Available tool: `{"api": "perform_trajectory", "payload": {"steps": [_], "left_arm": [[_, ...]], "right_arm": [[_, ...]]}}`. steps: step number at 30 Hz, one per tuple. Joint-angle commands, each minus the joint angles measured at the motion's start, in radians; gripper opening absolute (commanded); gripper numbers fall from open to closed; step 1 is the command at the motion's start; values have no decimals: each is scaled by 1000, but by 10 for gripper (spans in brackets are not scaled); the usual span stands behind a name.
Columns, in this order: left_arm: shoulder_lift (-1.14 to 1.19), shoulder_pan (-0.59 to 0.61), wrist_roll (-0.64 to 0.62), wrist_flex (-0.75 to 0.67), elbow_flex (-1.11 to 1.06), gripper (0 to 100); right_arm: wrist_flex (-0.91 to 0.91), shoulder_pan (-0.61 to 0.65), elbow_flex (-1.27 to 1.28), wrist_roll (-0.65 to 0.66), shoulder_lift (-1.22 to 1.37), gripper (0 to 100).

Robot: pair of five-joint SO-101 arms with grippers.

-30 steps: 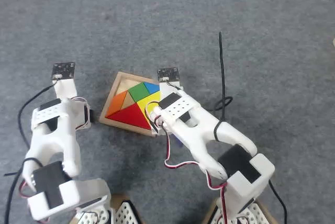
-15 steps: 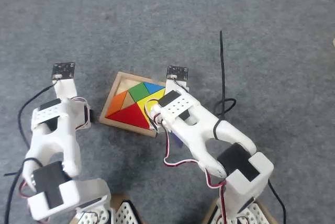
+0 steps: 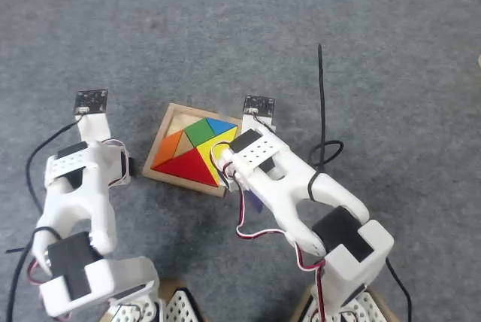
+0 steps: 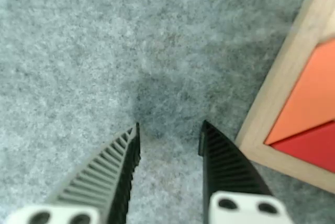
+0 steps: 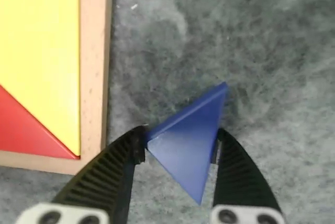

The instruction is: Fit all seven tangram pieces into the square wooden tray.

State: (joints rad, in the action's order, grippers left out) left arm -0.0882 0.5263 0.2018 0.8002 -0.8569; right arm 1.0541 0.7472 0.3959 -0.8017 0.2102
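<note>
Wooden tray (image 3: pixel 180 183), one; blue triangles (image 5: pixel 188 145), two

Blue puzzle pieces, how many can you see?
2. A light blue triangle piece lies in the square wooden tray, near its far edge. A dark blue triangle piece sits between the right gripper's fingers, outside the tray. More may be hidden.

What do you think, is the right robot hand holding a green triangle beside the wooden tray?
Not quite. The triangle is dark blue, not green. The right wrist view shows the right gripper closed on that blue triangle, beside the wooden tray, just as you said.
</note>
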Motion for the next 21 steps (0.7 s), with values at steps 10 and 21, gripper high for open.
{"api": "perform_trajectory", "payload": {"steps": [10,21], "left_arm": [[-44,15,-2,-18,4,181],[-37,414,-15,25,140,184]], "right_arm": [[-7,8,-313,-107,-16,91],[-93,12,-698,-250,255,90]]}}
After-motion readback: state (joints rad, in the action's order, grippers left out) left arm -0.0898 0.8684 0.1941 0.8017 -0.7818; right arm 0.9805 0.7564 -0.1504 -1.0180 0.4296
